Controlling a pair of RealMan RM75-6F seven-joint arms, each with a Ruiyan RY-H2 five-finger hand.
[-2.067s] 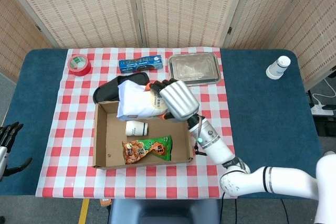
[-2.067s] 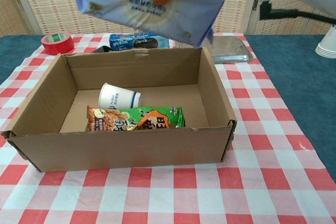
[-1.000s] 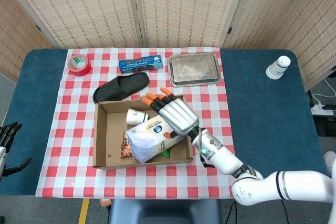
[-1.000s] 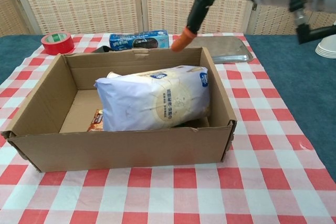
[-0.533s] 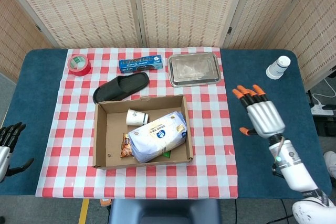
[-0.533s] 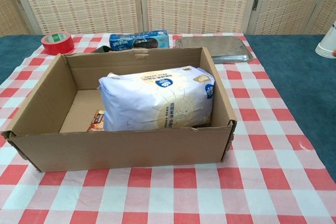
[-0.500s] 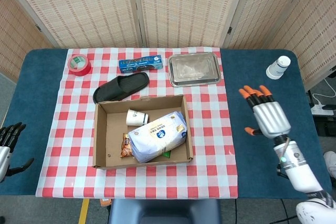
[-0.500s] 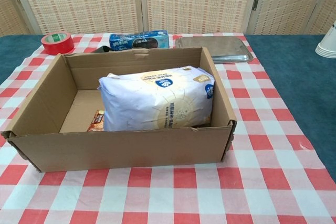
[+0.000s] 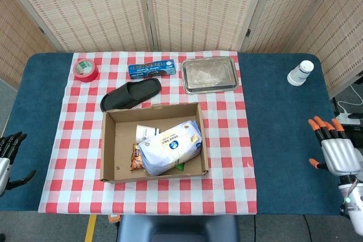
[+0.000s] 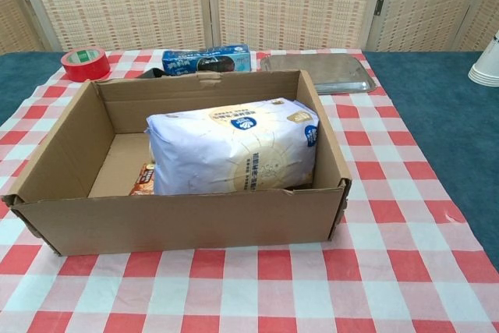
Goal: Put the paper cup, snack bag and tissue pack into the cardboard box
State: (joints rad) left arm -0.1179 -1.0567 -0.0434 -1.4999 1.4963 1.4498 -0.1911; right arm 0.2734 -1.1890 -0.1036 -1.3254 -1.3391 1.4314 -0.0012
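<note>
Contents of brown open-topped cardboard box (image 9: 111, 147): pale blue-and-white plastic tissue pack (image 9: 171, 147) lying across the right half, resting on the green-and-orange foil snack bag (image 9: 136, 157), only its ends showing; white paper cup (image 9: 146, 132) on its side near the far wall, touching the pack. All three task items judged inside; placement step judged complete.

Right hand (image 9: 338, 152): spread, holding nothing, at the right table edge, well apart from the box. Left hand (image 9: 8, 152): at the far left edge, loosely curled and apart, nothing held.

Advice for the step in hand, withdrawal to rest: keep both hands wide of the box walls; avoid the white stacked cups (image 9: 300, 73) at far right. Pack sits tilted against the right wall; no nudging advised unless it rises above the rim.
</note>
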